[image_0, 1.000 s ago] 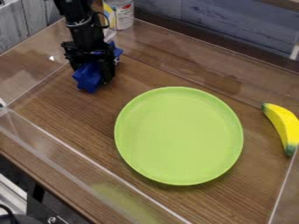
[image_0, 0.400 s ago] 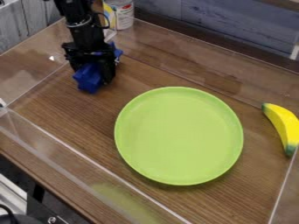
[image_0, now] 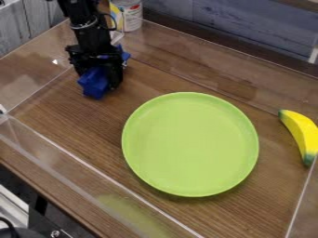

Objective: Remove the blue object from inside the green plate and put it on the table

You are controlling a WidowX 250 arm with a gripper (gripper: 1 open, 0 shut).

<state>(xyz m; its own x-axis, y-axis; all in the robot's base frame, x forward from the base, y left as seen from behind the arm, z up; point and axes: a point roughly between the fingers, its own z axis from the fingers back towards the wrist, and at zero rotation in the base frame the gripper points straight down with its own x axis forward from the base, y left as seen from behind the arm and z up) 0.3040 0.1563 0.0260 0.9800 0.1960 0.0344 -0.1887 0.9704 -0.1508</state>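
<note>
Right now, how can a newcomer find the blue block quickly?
Start at the large round lime-green plastic plate on the brown wood-grain table. Look to its upper left, under the black gripper. The ridged royal-blue block there is the only blue item.

Black arm, black gripper (image_0: 99,72)

You can't see most of the blue object (image_0: 92,85); the gripper (image_0: 99,71) covers its upper part, and whether the jaws actually pinch it is hard to say. The arm runs off the top edge at 11 o'clock. Behind it, a bottle (image_0: 126,14) is cut off too, label unreadable.
</note>
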